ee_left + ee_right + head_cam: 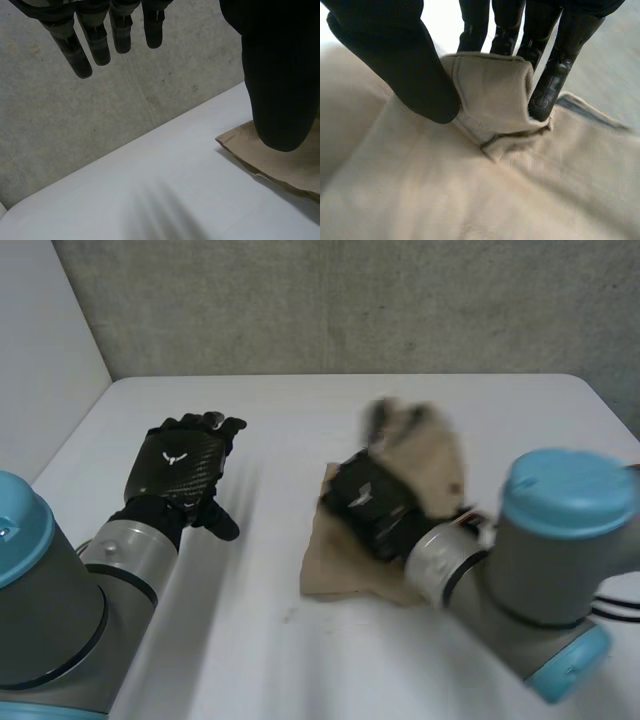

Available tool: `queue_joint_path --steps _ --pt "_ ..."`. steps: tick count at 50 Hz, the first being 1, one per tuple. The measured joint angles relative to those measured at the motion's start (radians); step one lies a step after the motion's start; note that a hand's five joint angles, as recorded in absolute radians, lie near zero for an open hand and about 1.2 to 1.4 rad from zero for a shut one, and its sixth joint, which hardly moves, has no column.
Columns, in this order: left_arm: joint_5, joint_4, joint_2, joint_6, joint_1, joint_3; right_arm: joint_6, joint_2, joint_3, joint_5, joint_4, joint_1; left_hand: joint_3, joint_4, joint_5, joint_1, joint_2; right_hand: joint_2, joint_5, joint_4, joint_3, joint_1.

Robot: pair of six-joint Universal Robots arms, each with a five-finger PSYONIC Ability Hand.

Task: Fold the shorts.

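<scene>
The shorts [335, 562] are beige and lie bunched on the white table [300, 420], right of its middle in the head view, just in front of my right arm [540, 560]. One part of the cloth is lifted off the rest (it shows as a pale blur past my knuckles in the head view). My right hand [375, 505] is moving fast above the heap, and it has hold of the shorts. In the right wrist view a thick folded edge stands up between my thumb [405, 70] and my fingers [547, 87], pinched from both sides, while the rest of the cloth spreads out below my palm. I cannot tell which part of the shorts that edge is.

My left hand [180, 465] is well apart from the shorts, out over the bare left side of the table, back upward. Its fingers are straight and a little spread, holding nothing. In the left wrist view they hang loose above the white top, and one corner of the shorts [280, 165] lies flat just beyond my thumb. Behind the table stands a grey concrete wall [350, 300]
</scene>
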Motion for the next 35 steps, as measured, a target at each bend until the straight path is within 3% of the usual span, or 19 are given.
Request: queue_joint_path --steps 2,4,7,11,16,21,26,35 --pt "0.0 0.001 -0.001 0.0 0.0 0.0 0.001 0.014 -0.001 -0.032 0.0 0.014 0.0 0.0 0.0 0.0 0.0 -0.109 -0.089 -0.095 -0.096 -0.087" --pt "0.0 0.004 -0.006 0.001 0.0 0.004 0.011 0.028 -0.004 -0.079 -0.001 0.029 0.0 0.0 0.0 0.0 0.0 -0.584 -0.556 -0.566 -0.566 -0.498" --pt "0.002 0.007 -0.014 0.002 0.001 0.015 0.041 0.017 -0.01 -0.078 -0.002 0.027 0.0 0.0 0.0 0.0 0.0 -0.788 -0.771 -0.789 -0.797 -0.671" --pt "0.002 0.011 -0.03 0.004 0.0 0.039 0.129 -0.016 -0.02 -0.016 -0.001 0.007 0.0 0.0 0.0 0.0 0.0 -0.797 -0.776 -0.792 -0.809 -0.674" --pt "0.005 0.015 -0.112 0.004 -0.016 0.15 0.422 -0.099 -0.034 0.127 0.007 -0.081 0.0 0.0 0.0 0.0 0.0 -0.797 -0.776 -0.792 -0.809 -0.674" --pt "0.014 0.002 -0.234 0.0 -0.068 0.291 0.594 -0.113 -0.052 0.166 0.043 -0.142 0.0 0.0 0.0 0.0 0.0 -0.797 -0.776 -0.792 -0.809 -0.674" --pt "0.024 -0.063 -0.41 -0.005 -0.14 0.462 0.652 -0.018 -0.105 0.173 0.124 -0.175 0.0 0.0 0.0 0.0 0.0 -0.797 -0.776 -0.792 -0.809 -0.674" --pt "0.023 -0.221 -0.636 -0.003 -0.17 0.61 0.647 0.158 -0.184 0.179 0.217 -0.218 0.0 0.0 0.0 0.0 0.0 -0.797 -0.776 -0.792 -0.809 -0.674"
